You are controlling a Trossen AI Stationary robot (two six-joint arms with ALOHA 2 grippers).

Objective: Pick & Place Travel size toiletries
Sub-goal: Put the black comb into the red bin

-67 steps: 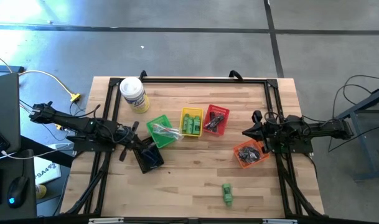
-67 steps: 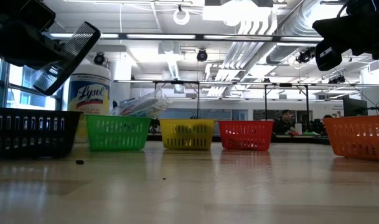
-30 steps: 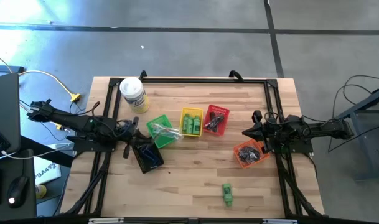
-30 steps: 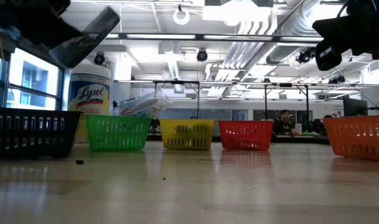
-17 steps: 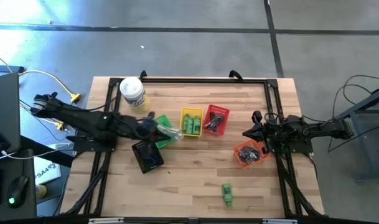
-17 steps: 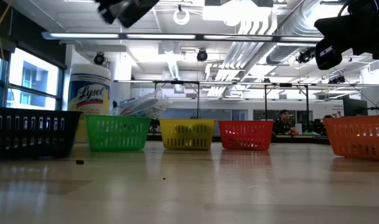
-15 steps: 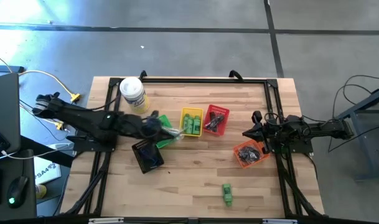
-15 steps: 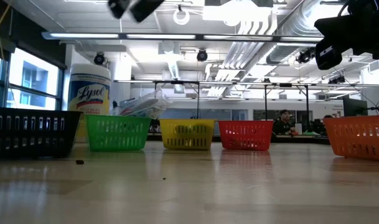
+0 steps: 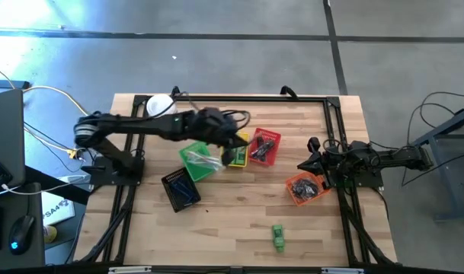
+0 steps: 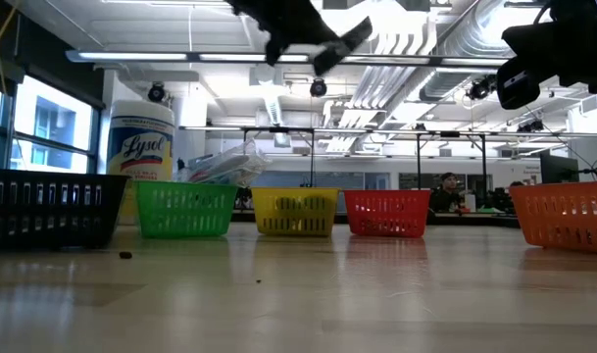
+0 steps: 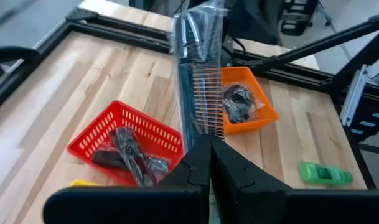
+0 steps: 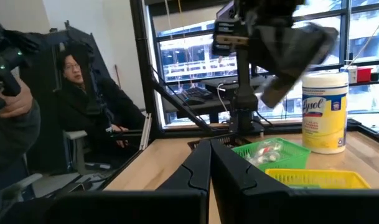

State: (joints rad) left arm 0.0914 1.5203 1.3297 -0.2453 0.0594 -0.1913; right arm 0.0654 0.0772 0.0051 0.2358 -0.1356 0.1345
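Note:
A dark comb in a clear wrapper (image 11: pixel 199 74) sticks out ahead of my left gripper (image 11: pixel 210 143), which is shut on it. In the high view this gripper (image 9: pixel 230 141) hangs over the yellow basket (image 9: pixel 233 139), with the red basket (image 11: pixel 124 146) just beyond it. The low view shows the comb (image 10: pixel 343 43) high above the baskets. A green mini bottle (image 9: pixel 278 236) lies on its side on the table's near part. My right gripper (image 9: pixel 304 162) waits shut at the table's right side, beside the orange basket (image 9: pixel 304 188). My left gripper pinches the comb's near end (image 11: pixel 201 129) between its two fingers. The fingers come from the table's left, slanting a little downward, and lie along the comb. The comb juts forward past the fingertips, lifted clear of the baskets and the table.
A black basket (image 9: pixel 180 189), a green basket (image 9: pixel 195 160) with clear sticks, the yellow, red and orange baskets stand in a loose row across the table. A white canister with a yellow label (image 10: pixel 141 147) stands at the far left. A dark frame (image 9: pixel 292 95) rims the table.
My left gripper, shut on the comb, has risen and swung from above the black basket toward the table's right, and now hangs over the yellow basket. The comb has travelled with it, clear of everything.

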